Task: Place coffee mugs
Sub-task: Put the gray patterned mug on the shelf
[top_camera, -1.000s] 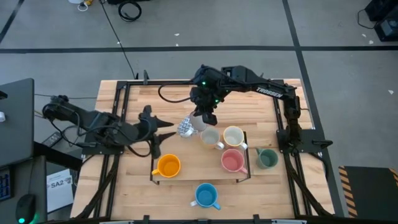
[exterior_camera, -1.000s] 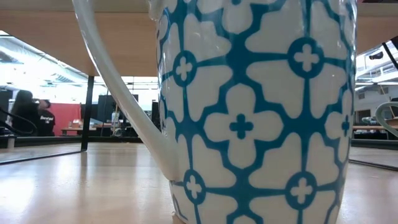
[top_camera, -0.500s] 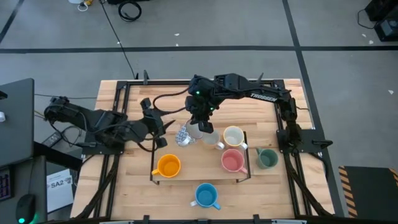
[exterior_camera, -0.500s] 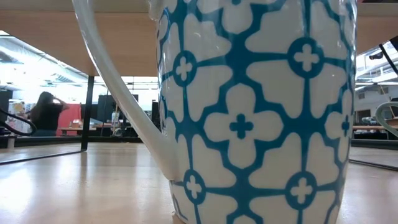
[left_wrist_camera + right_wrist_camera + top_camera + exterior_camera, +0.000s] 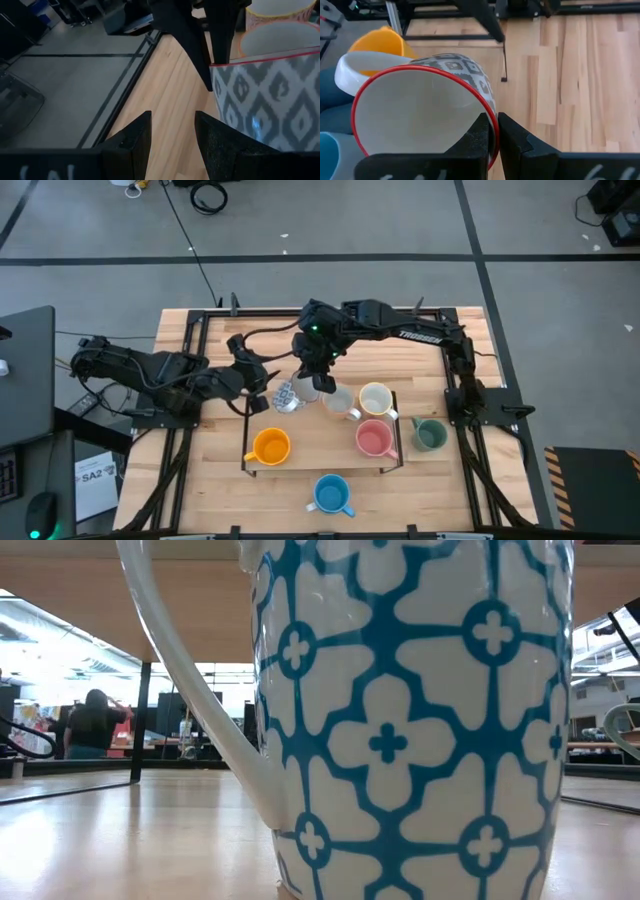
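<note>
My right gripper [image 5: 492, 137] is shut on a grey-and-white patterned mug with a red rim [image 5: 285, 395], held over the back left part of a low wooden stand [image 5: 320, 460]. My left gripper [image 5: 264, 393] stands open right beside that mug [image 5: 270, 105], touching nothing. On the stand are an orange mug [image 5: 270, 447], a pink mug [image 5: 374, 438], a cream mug [image 5: 375, 399] and a white mug [image 5: 338, 402]. A green mug [image 5: 430, 434] stands to the right of the stand. A blue mug [image 5: 330, 495] stands near the front edge and fills the low view [image 5: 400, 720]. My right gripper pinches the patterned mug's red rim [image 5: 493, 119], one finger inside the mug and one outside on its wall. The fingers come slanting down from the far right. The mug hangs tilted below them, its mouth toward the wrist camera, seemingly clear of the table.
A dark metal frame [image 5: 200, 330] runs around the table. Bare wood [image 5: 280, 340] lies at the far left, behind both grippers. A black cable [image 5: 270, 335] trails across the far part of the table. People show in the room beyond [image 5: 95, 725].
My right gripper has carried the patterned mug toward the table's left and a little down, still over the stand. My left gripper has swung toward the mug and turned, and now stands close beside it. Neither gripper has opened or shut.
</note>
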### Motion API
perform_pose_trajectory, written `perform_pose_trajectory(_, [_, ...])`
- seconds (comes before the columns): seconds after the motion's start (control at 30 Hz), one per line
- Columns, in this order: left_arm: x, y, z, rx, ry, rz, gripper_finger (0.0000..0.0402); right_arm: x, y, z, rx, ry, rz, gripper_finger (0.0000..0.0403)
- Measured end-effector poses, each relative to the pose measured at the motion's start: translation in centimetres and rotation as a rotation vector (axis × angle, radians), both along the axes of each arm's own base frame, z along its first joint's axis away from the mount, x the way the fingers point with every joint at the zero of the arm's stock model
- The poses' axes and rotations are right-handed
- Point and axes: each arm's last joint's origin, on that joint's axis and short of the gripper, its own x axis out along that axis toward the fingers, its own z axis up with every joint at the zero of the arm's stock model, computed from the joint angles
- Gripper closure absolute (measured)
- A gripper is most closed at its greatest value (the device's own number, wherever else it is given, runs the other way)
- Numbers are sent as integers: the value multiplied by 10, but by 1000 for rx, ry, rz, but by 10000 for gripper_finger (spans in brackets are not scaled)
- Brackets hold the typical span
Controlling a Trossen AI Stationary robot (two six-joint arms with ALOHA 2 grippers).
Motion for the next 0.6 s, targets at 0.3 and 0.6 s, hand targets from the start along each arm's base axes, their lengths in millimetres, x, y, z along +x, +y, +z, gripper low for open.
perform_pose_trajectory(0.3, [-8,1,-10,-18,128,-18,246,12,0,-14,16,18,13,374])
perform_pose_trajectory(0.6, [-11,-2,-17,-172,195,-103,246,13,-1,-19,6,46,0,374])
